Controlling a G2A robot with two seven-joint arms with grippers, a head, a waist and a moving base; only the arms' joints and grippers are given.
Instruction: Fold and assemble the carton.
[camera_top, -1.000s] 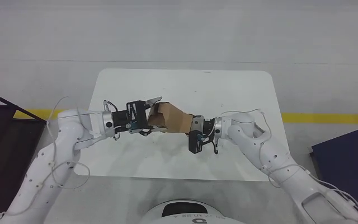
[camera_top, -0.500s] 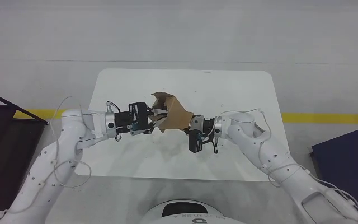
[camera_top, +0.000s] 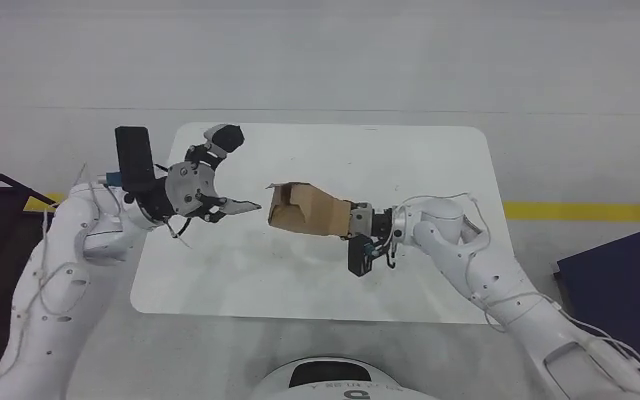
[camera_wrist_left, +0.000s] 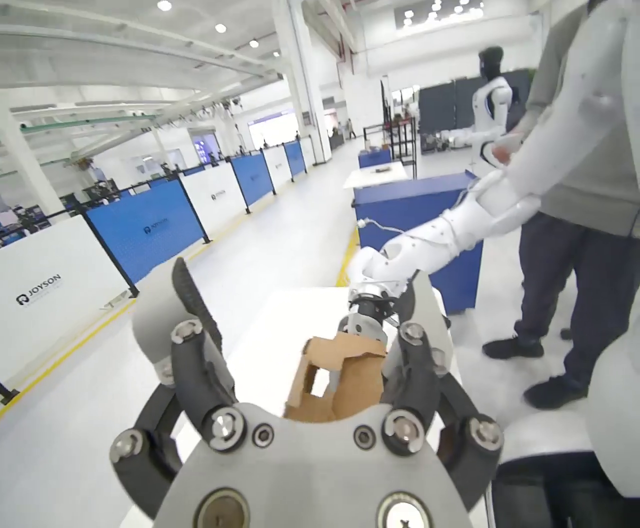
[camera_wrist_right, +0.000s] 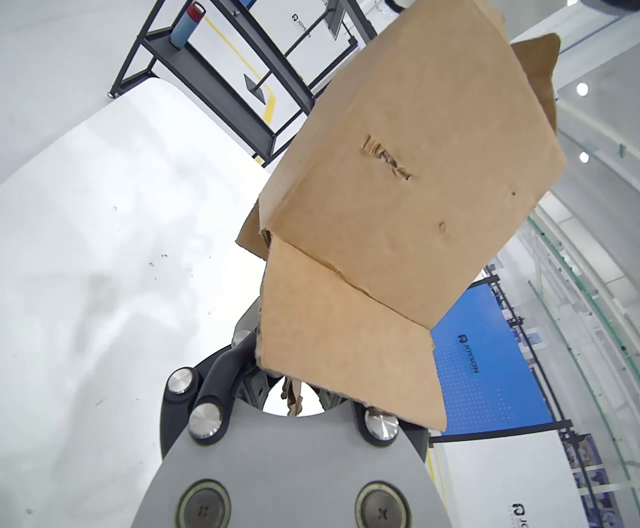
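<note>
A small brown carton (camera_top: 305, 210) hangs above the middle of the white table (camera_top: 420, 160), held at one end by my right gripper (camera_top: 345, 220), which is shut on it. Its free end, with loose flaps and a window-like gap (camera_wrist_left: 317, 380), points toward my left gripper (camera_top: 235, 170). That gripper stands open over the table's left part, a short way off from the carton, touching nothing. In the right wrist view the carton (camera_wrist_right: 400, 200) rises from between the jaws, its side dented.
A person (camera_wrist_left: 585, 200) stands beside the table on the right arm's side. A blue cabinet (camera_wrist_left: 415, 240) stands behind that arm. A dark metal rack (camera_wrist_right: 210, 65) stands past the table's edge. Bare tabletop lies under and around the carton.
My left gripper has let go of the carton's end, opened and drawn back to the left and up. The carton stays in the right gripper, its end flaps shifted.
</note>
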